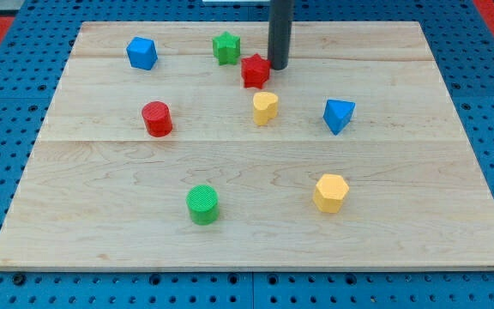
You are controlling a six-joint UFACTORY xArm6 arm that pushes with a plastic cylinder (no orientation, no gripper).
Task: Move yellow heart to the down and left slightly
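Observation:
The yellow heart [265, 108] lies on the wooden board [256, 223], a little above the board's middle. My tip [278, 66] comes down from the view's top and ends just above and slightly right of the heart, with a gap between them. The tip stands right beside the red star-shaped block [255, 70], at that block's right edge.
A green star-shaped block [225, 47] and a blue cube [141, 53] lie near the top. A red cylinder [156, 118] is at the left, a blue block [338, 115] at the right. A green cylinder [202, 204] and a yellow hexagon [330, 192] lie lower.

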